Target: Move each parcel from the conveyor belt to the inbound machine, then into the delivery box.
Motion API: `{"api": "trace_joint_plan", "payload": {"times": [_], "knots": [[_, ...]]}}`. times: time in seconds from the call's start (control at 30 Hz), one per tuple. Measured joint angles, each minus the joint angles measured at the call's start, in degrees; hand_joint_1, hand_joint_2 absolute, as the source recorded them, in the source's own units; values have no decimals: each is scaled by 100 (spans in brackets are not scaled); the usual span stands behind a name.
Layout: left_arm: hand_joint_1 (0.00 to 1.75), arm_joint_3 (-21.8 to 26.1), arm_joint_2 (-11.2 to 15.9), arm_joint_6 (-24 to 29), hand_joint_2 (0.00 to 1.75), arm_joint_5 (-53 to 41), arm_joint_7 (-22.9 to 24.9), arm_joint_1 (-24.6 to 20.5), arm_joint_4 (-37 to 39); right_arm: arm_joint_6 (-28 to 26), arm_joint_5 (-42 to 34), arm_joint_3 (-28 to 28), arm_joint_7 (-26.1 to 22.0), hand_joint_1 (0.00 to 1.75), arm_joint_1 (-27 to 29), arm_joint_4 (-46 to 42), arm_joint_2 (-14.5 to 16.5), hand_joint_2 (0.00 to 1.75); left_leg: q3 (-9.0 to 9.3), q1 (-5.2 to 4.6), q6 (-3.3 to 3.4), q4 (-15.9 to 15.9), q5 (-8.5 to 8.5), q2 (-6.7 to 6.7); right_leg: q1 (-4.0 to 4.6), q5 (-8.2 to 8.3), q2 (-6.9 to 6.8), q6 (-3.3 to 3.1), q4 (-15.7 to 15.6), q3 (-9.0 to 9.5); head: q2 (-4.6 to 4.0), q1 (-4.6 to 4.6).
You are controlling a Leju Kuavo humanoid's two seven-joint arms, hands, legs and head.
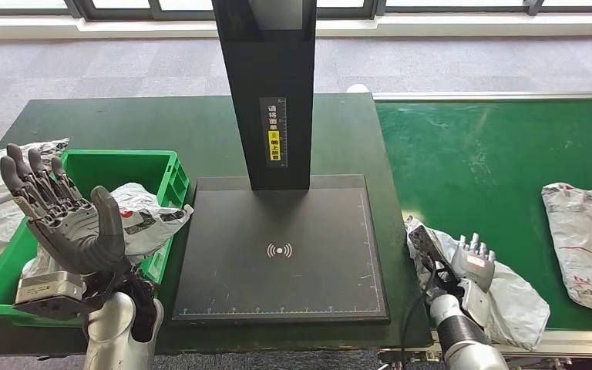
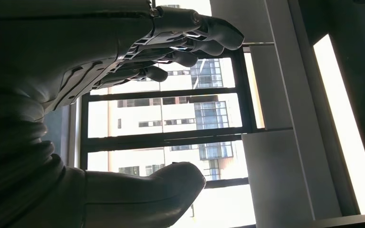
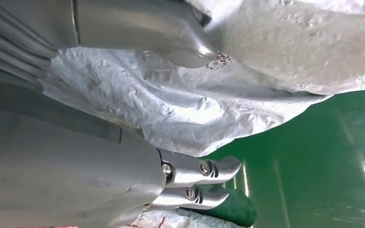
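Beside the flat black scanner platform point(image 1: 280, 254), a robot works with two silver hands.
Right of the platform, the right hand point(image 1: 472, 264) is open against a crumpled grey plastic parcel point(image 1: 509, 297) on the green conveyor belt point(image 1: 486, 166); left of it, the left hand point(image 1: 65, 220) hovers spread and empty over the green plastic crate point(image 1: 171, 179).

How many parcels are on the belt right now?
2: one at the belt's near edge under the right hand; another at the right. More may lie out of frame.
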Motion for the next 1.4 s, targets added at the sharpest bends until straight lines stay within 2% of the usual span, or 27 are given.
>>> {"api": "trace_joint_plan", "payload": {"times": [0.1,0.33,0.47,0.87,1.1,1.2,1.4], "knots": [[0,0,0,-2,175,-8,3,0,-1,-4,-145,-48,-47,0,109,-83,11,175,0,0,0,0,0,-5,0,-1,-3,1,0,1,0,0],[0,1,1,-25,175,-75,36,-7,52,385,-174,-64,336,0,587,-582,138,175,10,0,7,0,-6,-19,1,-12,-11,5,-6,17,0,0],[0,0,1,-28,175,-98,37,-2,109,546,-143,-74,415,175,653,-633,150,175,52,1,18,0,-19,-29,6,-34,-17,20,-20,67,0,-1],[0,-45,2,-28,175,-126,56,-19,201,738,-42,-93,497,175,681,-656,150,175,120,7,46,7,-42,-43,4,-45,-24,36,-53,156,0,-2],[0,-52,2,-23,175,-138,38,-23,231,736,-250,-150,115,175,751,-742,149,175,126,7,52,8,-48,-50,4,-50,-30,44,-60,172,0,-2],[0,-52,3,-20,175,-137,18,-23,238,735,-610,-187,-329,175,801,-806,161,175,123,7,53,8,-50,-51,3,-51,-30,46,-60,172,0,-2],[0,-52,4,-15,175,-119,-37,-22,261,938,-2480,-322,-2135,175,1076,-1354,339,175,104,6,50,8,-54,-22,3,-44,-10,44,-56,146,0,0]]}}
